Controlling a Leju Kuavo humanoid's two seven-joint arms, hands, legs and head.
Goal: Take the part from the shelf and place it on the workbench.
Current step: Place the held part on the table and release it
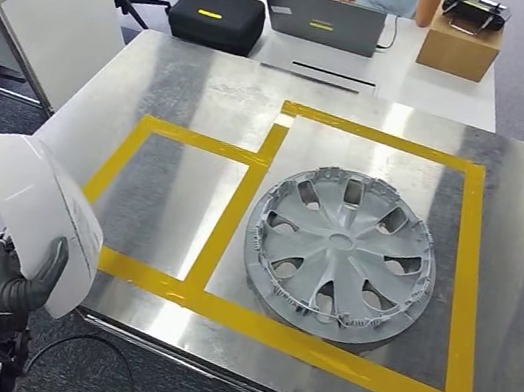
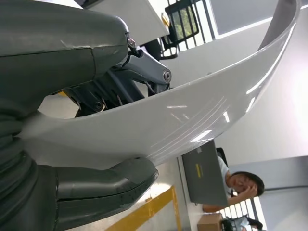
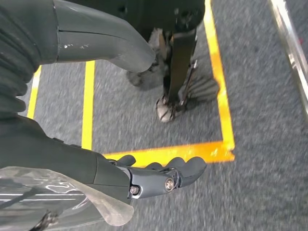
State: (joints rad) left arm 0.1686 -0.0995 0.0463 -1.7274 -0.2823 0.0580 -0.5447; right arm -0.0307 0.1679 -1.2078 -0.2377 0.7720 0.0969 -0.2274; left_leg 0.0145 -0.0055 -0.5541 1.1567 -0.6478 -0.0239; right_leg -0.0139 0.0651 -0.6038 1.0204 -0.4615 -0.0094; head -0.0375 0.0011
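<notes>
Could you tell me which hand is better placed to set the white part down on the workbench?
The left hand: it already grips the white curved part beside the workbench's near-left corner. The right hand hangs over the floor carpet, fingers apart, holding nothing.

The part is a curved white plastic panel point(image 1: 35, 207), glossy and kinda bowed like a shell. It's held up off the metal workbench point(image 1: 187, 81), hanging past its edge at about 8 o'clock.
</notes>
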